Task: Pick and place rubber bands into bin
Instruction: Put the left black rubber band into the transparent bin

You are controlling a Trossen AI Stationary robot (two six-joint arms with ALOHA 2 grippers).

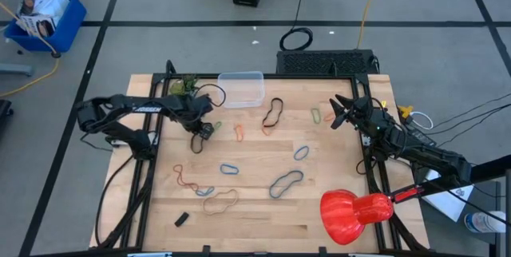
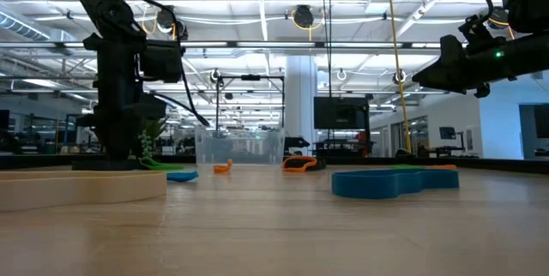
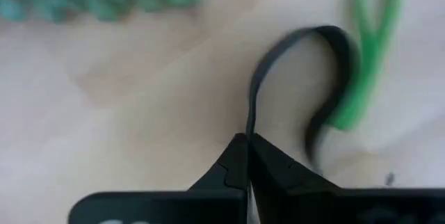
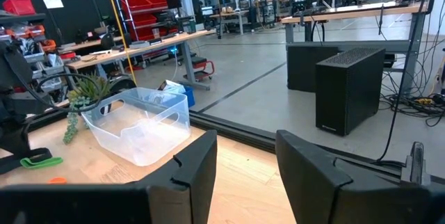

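Note:
My left gripper (image 1: 199, 136) is down at the tabletop on the left side, shut on a black rubber band (image 3: 306, 50). A green band (image 3: 367, 50) lies on the wood right beside it and also shows in the high view (image 1: 215, 125). The clear bin (image 1: 242, 88) stands at the far edge, beyond that gripper; it shows in the right wrist view too (image 4: 142, 123). Other bands lie flat on the wood: black and orange (image 1: 273, 113), red (image 1: 238, 132), blue (image 1: 230, 168) and several more. My right gripper (image 4: 247, 151) is open and empty, held above the table's right side (image 1: 338, 113). My left gripper pinches one end of the black band's loop (image 3: 250, 123) between its two fingertips, coming from above and pointing down. The rest of the loop (image 3: 334, 40) curves away over the wood, next to the green band. Whether it is lifted clear does not show.
A small potted plant (image 1: 182, 87) stands left of the bin. A red bulb-shaped object (image 1: 355, 213) sits at the near right. A small black block (image 1: 181, 219) lies near the front left. A blue crate (image 1: 44, 19) is on the floor.

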